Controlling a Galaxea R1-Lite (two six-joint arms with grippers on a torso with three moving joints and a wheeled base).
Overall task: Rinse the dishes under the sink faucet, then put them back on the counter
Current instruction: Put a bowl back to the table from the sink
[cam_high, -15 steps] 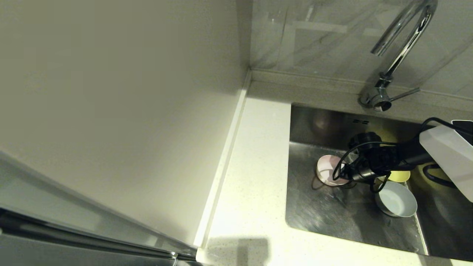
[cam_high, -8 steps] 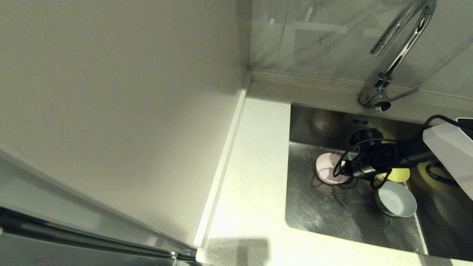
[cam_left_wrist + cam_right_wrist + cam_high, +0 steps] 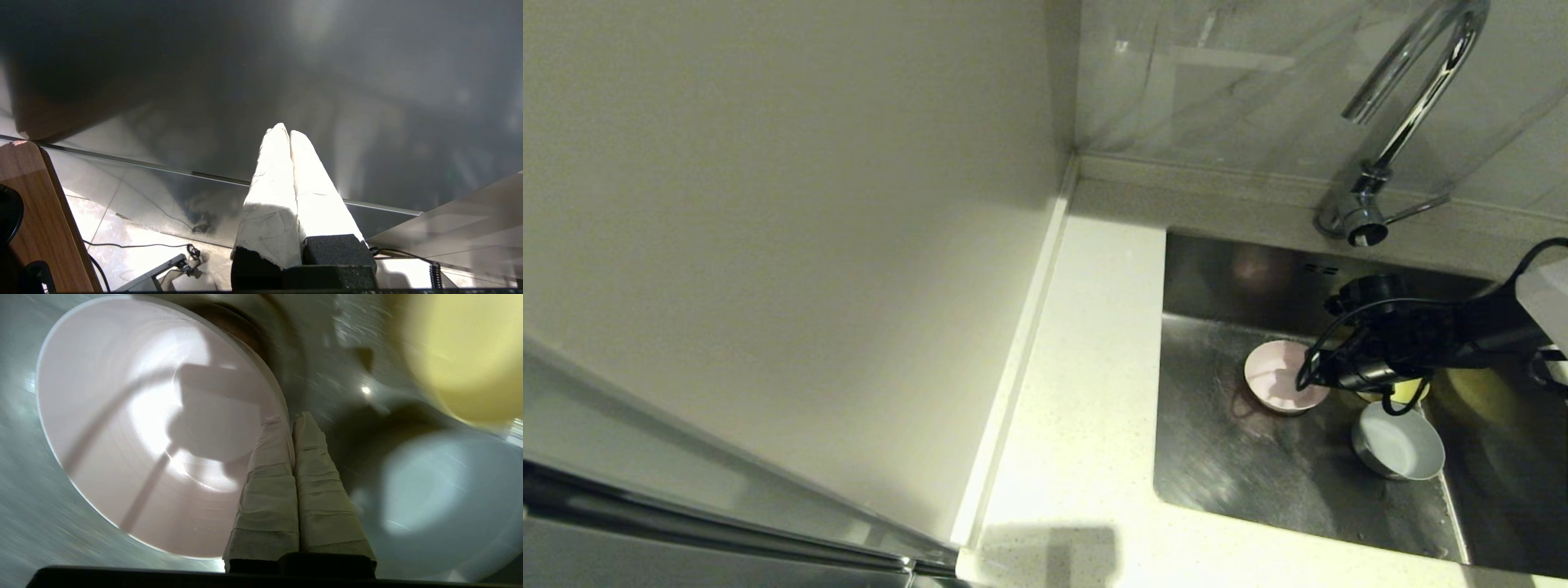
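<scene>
I have the right gripper (image 3: 292, 420) down inside the rectangular brushed stainless steel sink (image 3: 1241, 465), its tape-wrapped fingers (image 3: 314, 473) pressed together on the rim of the small round pale pink bowl (image 3: 1284, 376), one finger inside the rim and one outside. Seen from the head camera, that pink bowl sits in the sink's left half, on or just above the basin floor; I cannot tell which. The small round yellow bowl (image 3: 1405, 392) lies to the pink bowl's right, mostly hidden behind the black wrist of the right arm. The small round grey-blue bowl (image 3: 1398, 443) rests on the basin floor nearer the front edge of the sink, close beside the yellow one and apart from the pink one. The tall shiny chrome gooseneck faucet (image 3: 1409, 106) stands on the ledge behind the sink, its thin side lever pointing right; I see no water stream below its spout. The white finely speckled stone tabletop (image 3: 1086, 392) borders the sink on the left and carries no bowl. The left gripper (image 3: 286, 132) is parked away from the sink, its white-wrapped fingers (image 3: 314, 192) closed against each other and holding nothing, facing a dark glossy panel.
</scene>
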